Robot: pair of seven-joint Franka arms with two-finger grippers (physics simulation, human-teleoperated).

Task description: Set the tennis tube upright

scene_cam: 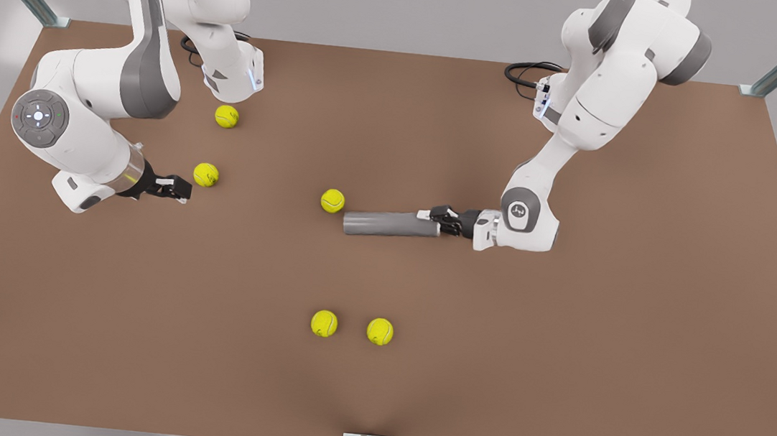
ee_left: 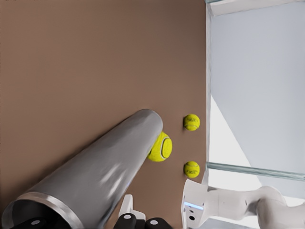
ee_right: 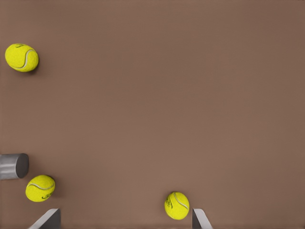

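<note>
So we've got the left gripper (scene_cam: 440, 222) at the tennis tube's (scene_cam: 389, 225) rimmed end — grip unclear — tube lying flat, untipped; right gripper (scene_cam: 178, 189) waits, jaws spread, empty.

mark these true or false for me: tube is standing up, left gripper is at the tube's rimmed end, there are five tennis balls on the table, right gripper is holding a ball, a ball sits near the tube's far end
1. The tennis tube is standing up. False: it lies on its side on the table.
2. The left gripper is at the tube's silvery rimmed end. True, as the left wrist view shows.
3. Five tennis balls are on the table. True in the front view.
4. The right gripper is holding a ball. False: it is open, with a ball lying near it, apart from its fingers.
5. A ball sits near the tube's end away from the left gripper. True.
</note>
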